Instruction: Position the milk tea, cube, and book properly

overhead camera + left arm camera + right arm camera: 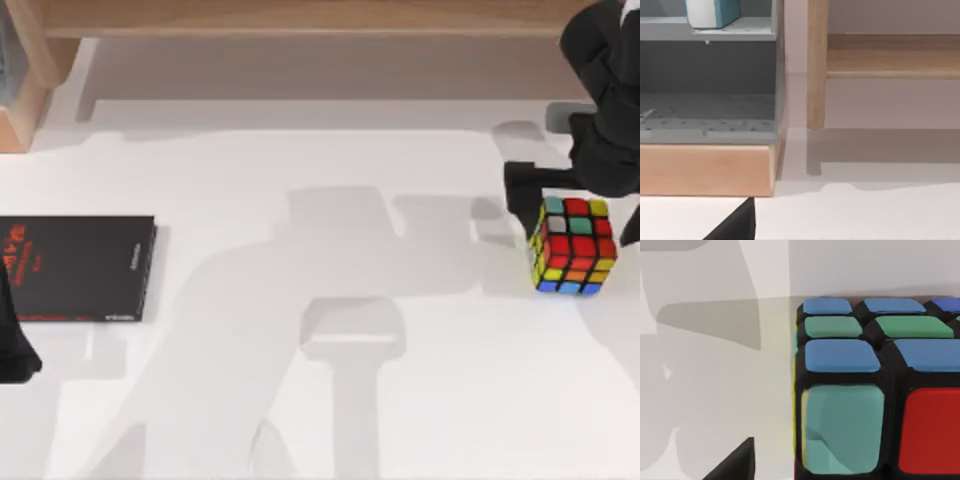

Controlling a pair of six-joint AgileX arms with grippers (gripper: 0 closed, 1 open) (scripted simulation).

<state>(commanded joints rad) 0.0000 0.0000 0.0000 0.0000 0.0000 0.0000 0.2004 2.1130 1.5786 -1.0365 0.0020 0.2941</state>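
Note:
The cube (572, 247), black-edged with red, yellow, green, blue and orange stickers, sits on the white table (330, 400) at the right. My right gripper (576, 215) is open over it, one dark finger (520, 195) on the cube's left and the other at its right. Up close, the cube (865, 390) has a gap between it and the fingertip (735, 465). The milk tea, teal and white, stands on a grey shelf (705, 30). My left gripper (12, 345) is parked at the left edge.
A thin black book with red lettering (75, 268) lies flat at the table's left, beside the left arm. A wooden rack (300, 15) runs along the back, with a wooden post (816, 65) and a grey cabinet (705, 95) at the back left.

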